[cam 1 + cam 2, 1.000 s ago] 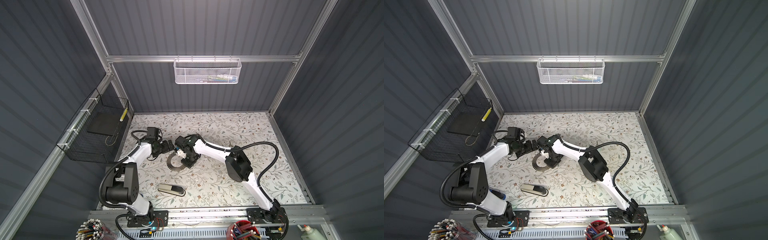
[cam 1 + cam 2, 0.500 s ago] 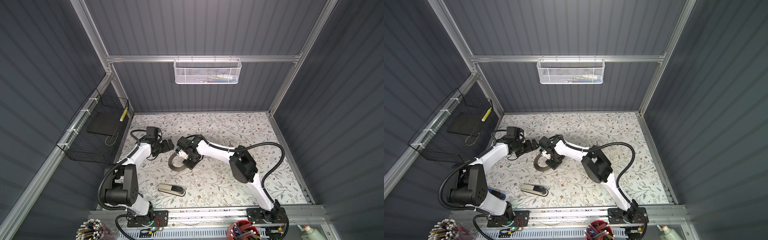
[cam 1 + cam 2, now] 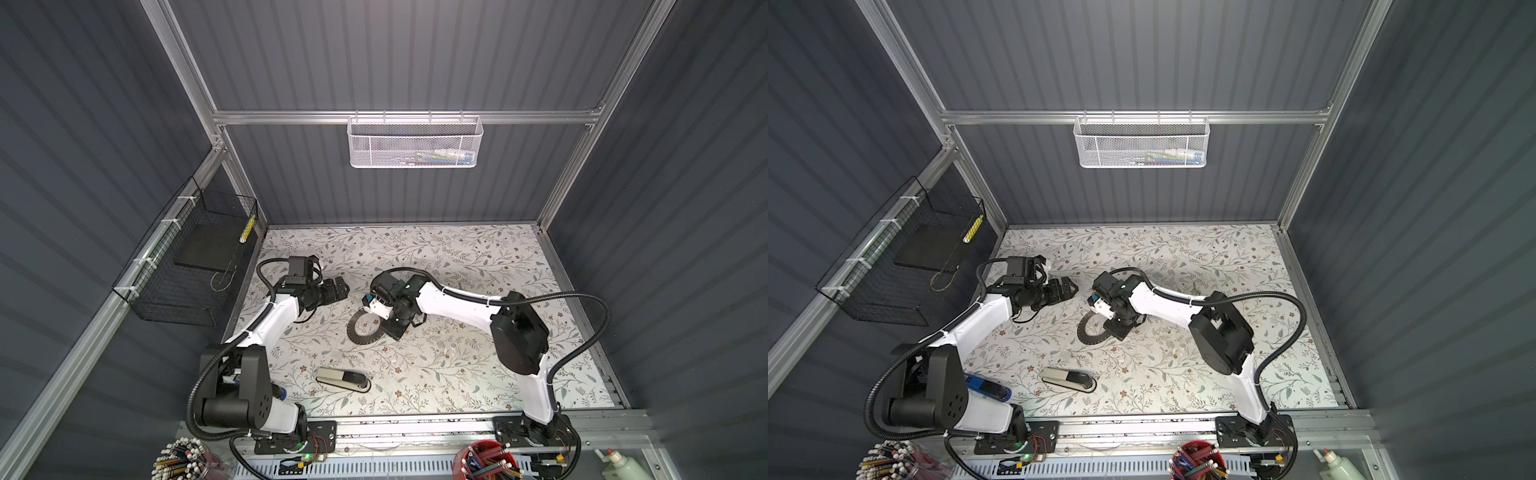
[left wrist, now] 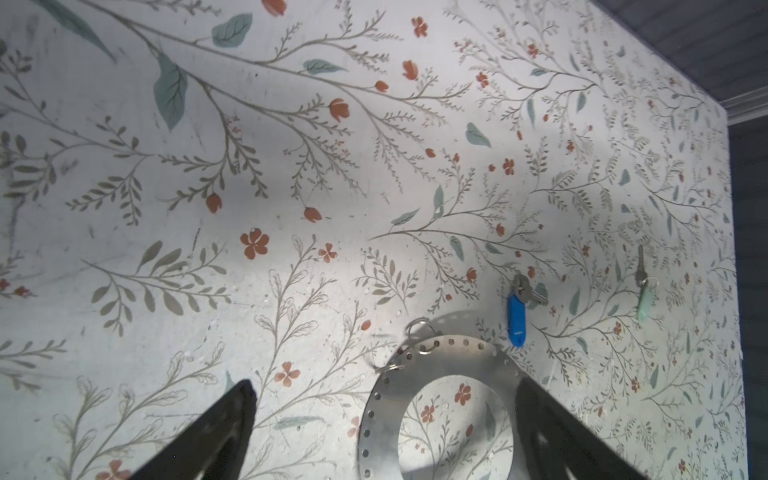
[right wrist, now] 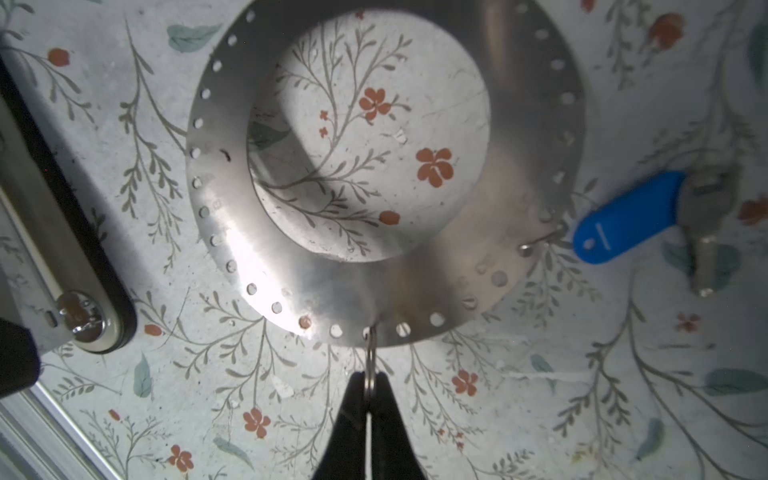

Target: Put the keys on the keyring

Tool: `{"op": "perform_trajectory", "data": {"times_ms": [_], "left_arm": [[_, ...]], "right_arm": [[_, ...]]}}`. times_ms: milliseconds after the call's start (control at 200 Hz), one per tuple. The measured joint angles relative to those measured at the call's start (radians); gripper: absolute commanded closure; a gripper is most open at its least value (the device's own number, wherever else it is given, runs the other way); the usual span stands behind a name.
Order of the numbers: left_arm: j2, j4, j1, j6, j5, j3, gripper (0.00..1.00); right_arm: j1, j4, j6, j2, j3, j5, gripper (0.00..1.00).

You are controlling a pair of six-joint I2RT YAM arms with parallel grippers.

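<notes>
On the left, the left pincer is hanging low over the flowery counter. Its two black fingers are standing wide apart and are holding nothing. It is pointing toward the middle of the counter.

A grey and black stapler is lying near the front edge in both top views. It is well apart from everything else.

In the middle, the keyring is being lifted by the right pincer. It is a big flat grey ring with tiny holes all round its band. I cannot tell if it is staying quite flat or tipping up a bit. In the left wrist view it is showing between the open fingers.

A little wire ring is hooking through one of the tiny holes. The right pincer is squeezing shut on that little wire ring. The white right arm is reaching in over the keyring from the right.

The blue-tag key is lying on the counter just beside the keyring, not on it. The mint-tag key is lying farther off, apart from the blue one. Both keys are hiding from the top views.
</notes>
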Motion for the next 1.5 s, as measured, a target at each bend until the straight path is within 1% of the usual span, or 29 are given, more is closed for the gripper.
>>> {"op": "perform_trajectory", "data": {"times_ms": [155, 235, 420, 465, 590, 690, 815, 926, 981, 1041, 1226, 1501], "left_arm": [[-0.140, 0.098, -0.025, 0.046, 0.008, -0.076, 0.08], [-0.221, 0.138, -0.060, 0.091, 0.017, -0.116, 0.10], [-0.310, 0.203, -0.162, 0.222, 0.077, -0.161, 0.23], [-0.322, 0.216, -0.179, 0.254, 0.101, -0.174, 0.27], [-0.370, 0.262, -0.184, 0.356, 0.172, -0.233, 0.27], [-0.447, 0.323, -0.183, 0.449, 0.247, -0.319, 0.28], [-0.528, 0.392, -0.184, 0.570, 0.377, -0.407, 0.42], [-0.524, 0.407, -0.198, 0.675, 0.467, -0.409, 0.53], [-0.507, 0.401, -0.209, 0.723, 0.504, -0.400, 0.55], [-0.483, 0.390, -0.225, 0.774, 0.534, -0.383, 0.60], [-0.430, 0.344, -0.299, 0.924, 0.573, -0.323, 0.61], [-0.354, 0.322, -0.394, 1.021, 0.555, -0.299, 0.60]], "right_arm": [[-0.031, 0.046, -0.084, -0.097, -0.045, -0.005, 0.94], [-0.041, 0.064, -0.130, -0.143, -0.063, -0.017, 0.94], [-0.057, 0.086, -0.222, -0.234, -0.099, -0.069, 0.94], [-0.058, 0.084, -0.241, -0.248, -0.104, -0.078, 0.94], [-0.064, 0.084, -0.283, -0.279, -0.128, -0.095, 0.94], [-0.072, 0.083, -0.304, -0.313, -0.173, -0.108, 0.94], [-0.085, 0.086, -0.327, -0.369, -0.234, -0.118, 0.94], [-0.089, 0.106, -0.339, -0.418, -0.283, -0.119, 0.94], [-0.089, 0.120, -0.344, -0.439, -0.304, -0.118, 0.94], [-0.089, 0.132, -0.349, -0.454, -0.320, -0.118, 0.94], [-0.090, 0.169, -0.357, -0.483, -0.359, -0.128, 0.94], [-0.091, 0.211, -0.363, -0.526, -0.393, -0.175, 0.93]]}}
